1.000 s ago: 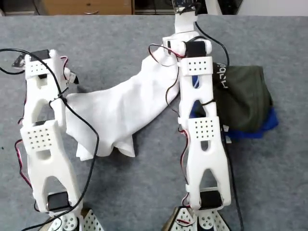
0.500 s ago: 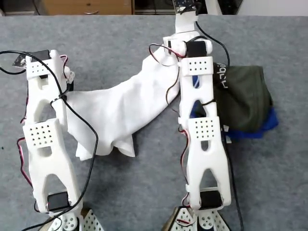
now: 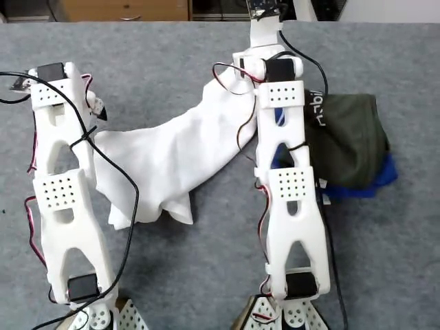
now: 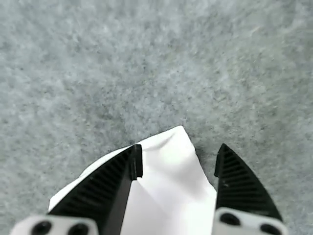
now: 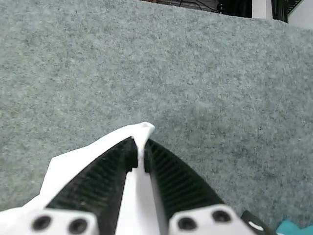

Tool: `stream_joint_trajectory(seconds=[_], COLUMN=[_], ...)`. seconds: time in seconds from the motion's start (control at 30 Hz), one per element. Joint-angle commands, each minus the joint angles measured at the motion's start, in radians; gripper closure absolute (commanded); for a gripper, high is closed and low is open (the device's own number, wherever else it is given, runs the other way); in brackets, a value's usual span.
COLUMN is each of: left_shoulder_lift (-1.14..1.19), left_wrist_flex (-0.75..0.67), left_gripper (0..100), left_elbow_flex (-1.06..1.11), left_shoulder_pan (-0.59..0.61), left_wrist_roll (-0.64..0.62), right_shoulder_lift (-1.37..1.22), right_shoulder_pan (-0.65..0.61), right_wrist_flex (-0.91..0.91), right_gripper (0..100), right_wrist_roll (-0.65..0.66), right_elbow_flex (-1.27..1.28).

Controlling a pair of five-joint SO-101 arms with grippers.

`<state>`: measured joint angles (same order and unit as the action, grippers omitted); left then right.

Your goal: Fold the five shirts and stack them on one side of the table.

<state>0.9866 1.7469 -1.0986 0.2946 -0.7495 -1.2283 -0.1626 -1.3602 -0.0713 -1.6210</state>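
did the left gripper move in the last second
Yes. In the high view the left gripper has shifted toward the far edge of the table, away from its arm's base. It is open over a corner of the white shirt.

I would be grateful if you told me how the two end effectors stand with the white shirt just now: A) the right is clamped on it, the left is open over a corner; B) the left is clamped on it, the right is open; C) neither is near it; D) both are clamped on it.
A: the right end effector is pinched shut on the white shirt, while the left end effector is spread open with a corner of the cloth between its fingers.
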Motion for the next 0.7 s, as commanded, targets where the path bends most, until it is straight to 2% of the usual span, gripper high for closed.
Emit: stream_joint_trajectory(seconds=[0.0, 0.33, 0.53, 0.67], left_shoulder_lift=[-0.005, 0.114, 0.130, 0.130], left_wrist_flex=[0.012, 0.012, 0.011, 0.011], left_gripper=[75, 75, 86, 87], left_elbow_flex=[-0.031, -0.003, -0.003, -0.003], left_shoulder_pan=[-0.032, -0.044, -0.003, 0.003], left_wrist_roll=[-0.002, -0.006, -0.074, -0.075], right_shoulder_lift=[0.027, 0.025, 0.025, 0.025], right_shoulder_pan=[0.015, 0.015, 0.013, 0.013], right_wrist_flex=[0.018, 0.018, 0.018, 0.018], right_gripper=[99.4, 99.4, 99.4, 99.4], right_wrist_roll=[-0.009, -0.011, -0.014, -0.014], right_elbow_flex=[-0.047, -0.047, -0.047, -0.047])
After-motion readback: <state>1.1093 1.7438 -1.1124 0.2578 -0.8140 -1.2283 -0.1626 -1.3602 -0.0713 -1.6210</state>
